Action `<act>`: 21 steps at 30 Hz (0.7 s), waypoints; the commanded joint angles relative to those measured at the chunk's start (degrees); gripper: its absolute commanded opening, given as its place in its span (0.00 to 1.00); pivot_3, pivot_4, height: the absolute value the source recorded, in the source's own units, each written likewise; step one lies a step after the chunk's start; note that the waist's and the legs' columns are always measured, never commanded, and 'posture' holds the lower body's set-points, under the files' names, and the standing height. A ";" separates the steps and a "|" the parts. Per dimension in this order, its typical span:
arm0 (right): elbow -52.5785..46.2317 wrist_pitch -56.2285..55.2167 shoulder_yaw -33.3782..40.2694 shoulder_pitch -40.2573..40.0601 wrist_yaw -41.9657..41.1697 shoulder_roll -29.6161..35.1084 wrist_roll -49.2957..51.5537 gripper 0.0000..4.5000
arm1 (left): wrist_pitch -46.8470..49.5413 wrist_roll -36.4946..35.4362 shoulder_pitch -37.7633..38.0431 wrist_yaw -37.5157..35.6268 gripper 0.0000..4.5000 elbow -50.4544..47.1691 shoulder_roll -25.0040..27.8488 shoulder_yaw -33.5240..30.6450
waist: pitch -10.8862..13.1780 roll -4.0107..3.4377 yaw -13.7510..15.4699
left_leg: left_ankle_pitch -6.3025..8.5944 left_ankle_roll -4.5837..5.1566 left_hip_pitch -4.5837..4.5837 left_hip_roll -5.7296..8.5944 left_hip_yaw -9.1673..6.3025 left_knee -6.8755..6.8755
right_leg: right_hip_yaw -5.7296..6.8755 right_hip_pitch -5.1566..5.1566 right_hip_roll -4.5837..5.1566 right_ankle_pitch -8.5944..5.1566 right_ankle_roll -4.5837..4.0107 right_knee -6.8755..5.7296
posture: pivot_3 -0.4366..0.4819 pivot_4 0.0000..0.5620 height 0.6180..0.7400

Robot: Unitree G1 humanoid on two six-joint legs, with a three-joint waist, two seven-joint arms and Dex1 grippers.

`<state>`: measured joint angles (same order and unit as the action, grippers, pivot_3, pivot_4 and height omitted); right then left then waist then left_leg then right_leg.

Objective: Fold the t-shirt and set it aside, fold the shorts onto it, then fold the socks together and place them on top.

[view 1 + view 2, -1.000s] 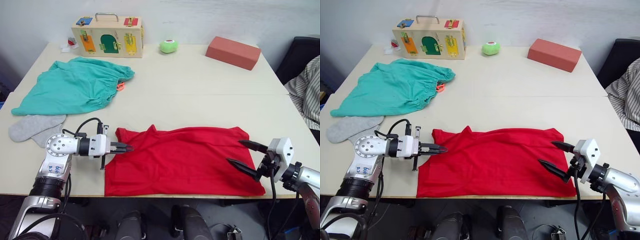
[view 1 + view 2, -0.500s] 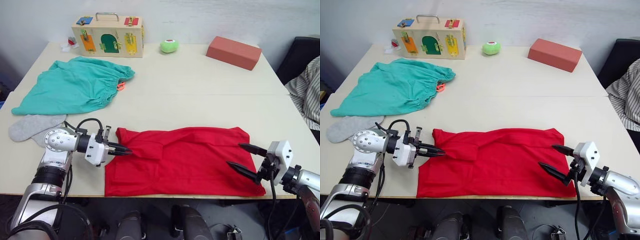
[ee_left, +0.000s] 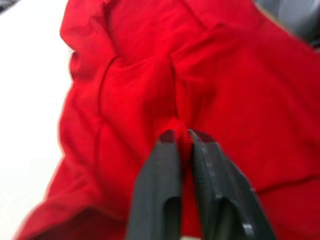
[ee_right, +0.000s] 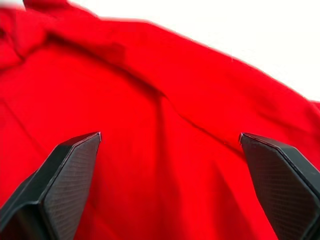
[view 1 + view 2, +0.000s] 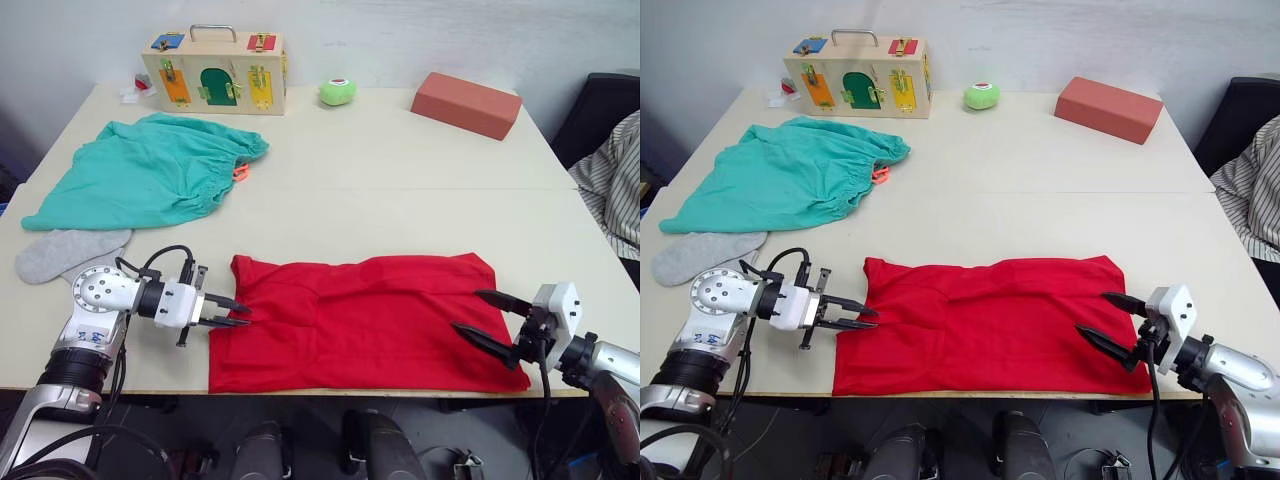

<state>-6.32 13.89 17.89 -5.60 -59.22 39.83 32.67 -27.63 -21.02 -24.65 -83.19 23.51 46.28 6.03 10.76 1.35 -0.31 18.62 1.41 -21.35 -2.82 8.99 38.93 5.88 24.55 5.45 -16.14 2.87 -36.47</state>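
T-shirt [image 5: 365, 322] flat at table's [image 5: 400, 190] near edge; left gripper [image 5: 232, 312] at its left edge, fingers slightly parted, gripping nothing; right gripper [image 5: 480, 318] spread wide over its right edge, empty.

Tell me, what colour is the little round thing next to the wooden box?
The ball is light green, clearest in the right eye view.

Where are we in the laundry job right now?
Early. The t-shirt lies part-folded as a wide band at the table's near edge. In hand: the left pincer sits at its left edge, the right pincer open over its right edge. Left: shorts still spread out, socks loose beside them.
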 commanded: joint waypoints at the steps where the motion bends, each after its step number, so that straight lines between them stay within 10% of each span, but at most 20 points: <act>1: -5.61 4.30 -0.16 0.00 -1.06 0.22 4.87 0.91 | 19.52 -6.50 3.86 0.90 0.43 -9.45 6.05 -3.99 | 0.02 -0.04 -0.17 | 0.00 0.00 0.00 -0.03 -0.01 -0.03 | 0.00 0.01 -0.01 -0.01 -0.02 0.00 | 0.48 0.27 1.00; 6: -11.39 8.79 -3.23 2.22 1.91 -1.66 7.19 0.55 | 43.64 -17.75 8.66 3.49 0.78 -19.26 10.20 -9.60 | 0.06 -0.10 -0.02 | 0.00 -0.02 0.01 -0.02 -0.07 -0.14 | 0.02 0.00 0.01 -0.05 -0.07 0.05 | 0.48 0.27 1.00; 9: -15.37 9.09 -10.00 6.57 7.69 -5.73 2.85 0.30 | 48.61 -19.97 7.00 12.48 0.78 -21.62 4.93 -12.83 | 0.07 -0.12 0.06 | 0.00 -0.04 0.00 -0.03 -0.15 -0.13 | 0.02 -0.01 0.02 -0.05 -0.07 0.05 | 0.48 0.27 1.00; 13: -16.43 9.38 -18.87 14.29 20.71 -13.81 -7.30 0.00 | 49.88 -16.80 4.88 23.50 0.57 -24.44 -4.27 -12.33 | 0.06 -0.12 0.13 | -0.16 -0.36 -0.01 0.02 -0.20 -0.12 | 0.04 0.00 0.05 -0.05 -0.07 -0.03 | 0.48 0.27 1.00; 21: -7.90 7.70 -31.92 25.06 34.81 -25.84 -24.01 0.00 | 44.82 -2.46 8.52 32.09 0.01 -29.49 -11.85 -3.15 | 0.06 -0.11 -0.67 | -0.19 -0.44 -0.20 0.03 -0.07 -0.14 | 0.06 0.19 -0.04 -0.06 -0.09 0.03 | 0.48 0.27 1.00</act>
<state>-14.98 23.32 -12.73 17.88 -26.28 14.88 11.27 18.56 -25.51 -16.36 -53.28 -3.78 34.62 3.33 10.83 1.23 -0.98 18.43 0.98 -21.55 -2.78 8.93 38.81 5.93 24.75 5.41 -16.21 2.78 -36.45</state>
